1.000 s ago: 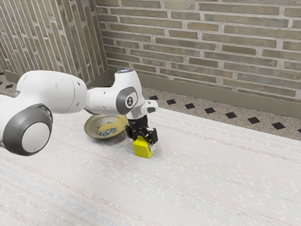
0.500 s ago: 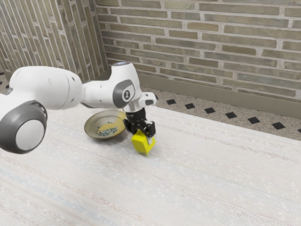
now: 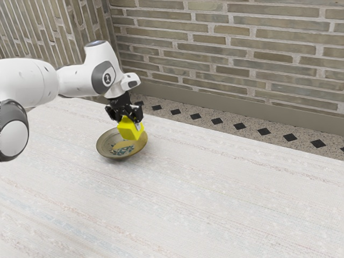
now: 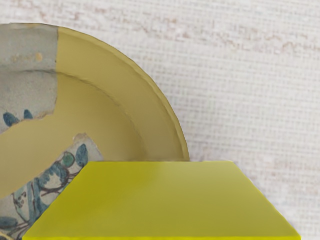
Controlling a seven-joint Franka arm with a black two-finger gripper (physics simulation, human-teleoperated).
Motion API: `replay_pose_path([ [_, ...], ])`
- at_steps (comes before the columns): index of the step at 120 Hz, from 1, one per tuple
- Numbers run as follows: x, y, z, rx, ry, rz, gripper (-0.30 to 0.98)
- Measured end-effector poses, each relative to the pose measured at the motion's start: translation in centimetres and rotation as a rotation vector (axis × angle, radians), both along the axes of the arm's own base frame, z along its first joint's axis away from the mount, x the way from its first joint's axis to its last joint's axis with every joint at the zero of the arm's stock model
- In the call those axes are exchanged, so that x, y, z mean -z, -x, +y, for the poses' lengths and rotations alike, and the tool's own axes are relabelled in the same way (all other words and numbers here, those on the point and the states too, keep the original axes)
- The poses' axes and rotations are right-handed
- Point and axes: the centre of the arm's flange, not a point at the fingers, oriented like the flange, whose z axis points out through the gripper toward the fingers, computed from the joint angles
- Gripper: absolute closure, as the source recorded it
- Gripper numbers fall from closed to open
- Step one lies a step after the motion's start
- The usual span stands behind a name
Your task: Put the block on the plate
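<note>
My gripper [image 3: 125, 114] is shut on the yellow block [image 3: 129, 129], its fingers on two sides of it. The block is slightly tilted and, in the exterior view, overlaps the far right part of the patterned plate [image 3: 107, 150]; whether it touches the plate I cannot tell. In the wrist view the block [image 4: 162, 200] looms large at the lower edge, covering part of the plate [image 4: 150, 100], whose yellowish rim curves beside it.
The plate rests on a pale, woven-looking table [image 3: 215, 199]. Behind the table's far edge are a speckled floor strip with black diamonds [image 3: 239, 126] and a brick wall [image 3: 226, 48].
The arm has moved toward the exterior view's left and upward, carrying the block from beside the plate to over its far right part. The plate has stayed where it was.
</note>
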Motion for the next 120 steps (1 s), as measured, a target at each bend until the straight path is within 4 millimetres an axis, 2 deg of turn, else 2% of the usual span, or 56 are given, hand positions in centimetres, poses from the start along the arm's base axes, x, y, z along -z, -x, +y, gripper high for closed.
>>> replay_pose_path([
  [11, 1.7, 0.1, 2.3, -0.034, -0.007, 0.027, 0.28],
  [23, 3.8, 0.2, 3.9, -0.058, -0.012, 0.055, 0.28],
  [35, 4.8, -0.1, 4.3, -0.063, -0.013, 0.067, 0.27],
  [57, 5.3, -0.4, 4.2, -0.057, -0.012, 0.068, 0.12],
  [72, 3.7, -0.4, 4.2, -0.050, -0.019, 0.047, 0.07],
  [84, 1.2, -0.3, 3.8, -0.029, -0.038, 0.021, 0.04],
  [101, -2.1, -0.2, 1.7, 0.047, -0.063, -0.008, 0.02],
  [120, -7.6, 1.2, -1.2, 0.176, -0.068, -0.041, 0.01],
])
